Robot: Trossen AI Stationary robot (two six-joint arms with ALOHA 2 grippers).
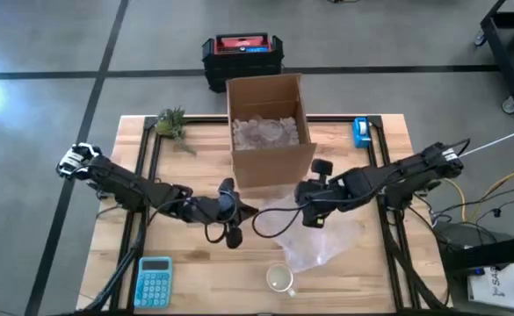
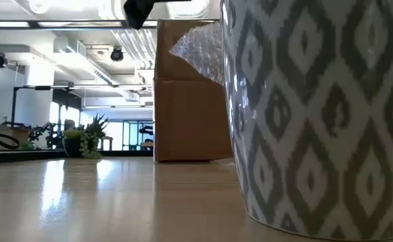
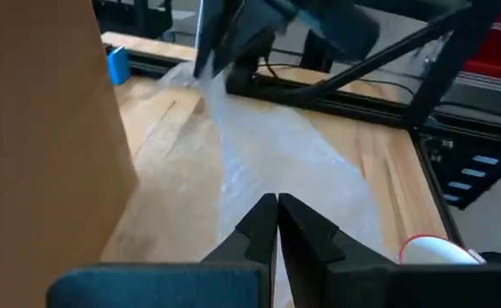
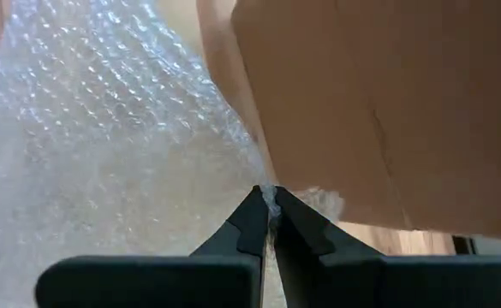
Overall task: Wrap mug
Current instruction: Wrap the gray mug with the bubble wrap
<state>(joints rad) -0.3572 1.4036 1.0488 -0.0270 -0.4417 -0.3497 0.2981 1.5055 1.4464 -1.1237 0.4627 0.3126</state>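
Patterned mug (image 2: 320,114) fills the low view; the right gripper pinches the bubble wrap (image 1: 314,241), left gripper (image 3: 277,205) shut and empty, beside the cardboard box (image 1: 268,132).

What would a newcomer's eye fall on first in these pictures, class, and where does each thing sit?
First the open cardboard box, standing mid-table at the far side with bubble wrap inside. Just in front of it, both arms meet over a sheet of bubble wrap: the right pincer is shut on the sheet's edge, the left pincer shut beside it. The patterned mug stands alone near the front edge.
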